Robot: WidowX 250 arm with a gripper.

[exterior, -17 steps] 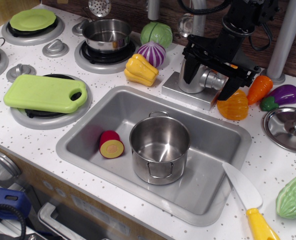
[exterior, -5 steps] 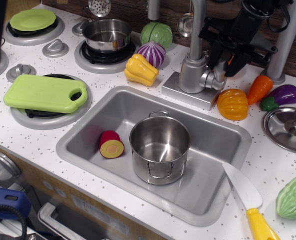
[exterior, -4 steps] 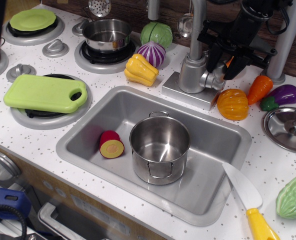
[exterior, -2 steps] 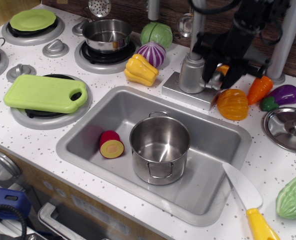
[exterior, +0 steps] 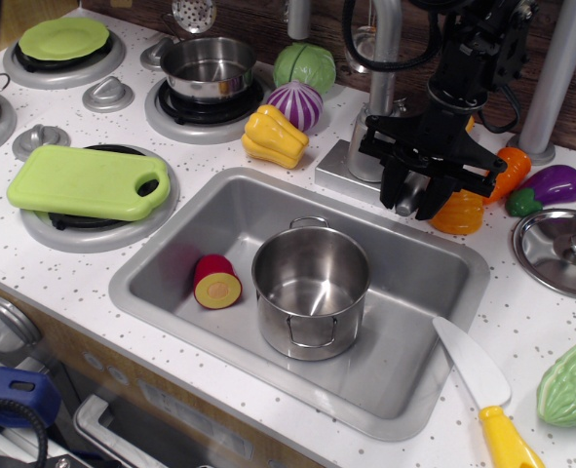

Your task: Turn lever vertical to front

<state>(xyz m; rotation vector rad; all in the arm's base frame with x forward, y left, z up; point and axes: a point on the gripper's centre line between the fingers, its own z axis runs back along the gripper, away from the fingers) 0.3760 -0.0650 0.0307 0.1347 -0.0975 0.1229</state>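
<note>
The silver tap stands behind the sink on its base plate [exterior: 338, 162], with the tall spout pipe [exterior: 383, 58] rising from it. My black gripper [exterior: 411, 198] hangs in front of the tap's right side, over the sink's back rim. Its fingers [exterior: 391, 183] sit close on either side of the lever [exterior: 407, 199], a short silver paddle. Only the lever's end shows between them, pointing toward the front. The tap's round body is mostly hidden behind the gripper.
A steel pot [exterior: 312, 289] and a red fruit half [exterior: 216, 283] lie in the sink [exterior: 161, 263]. An orange pumpkin [exterior: 460, 213], carrot [exterior: 508, 168] and eggplant [exterior: 553, 184] sit right of the gripper. A yellow squash [exterior: 273, 136] and a purple cabbage [exterior: 295, 103] sit left of the tap.
My gripper has come down and forward from the tap's right side to its front. The lever has swung with it from pointing right to pointing front.
</note>
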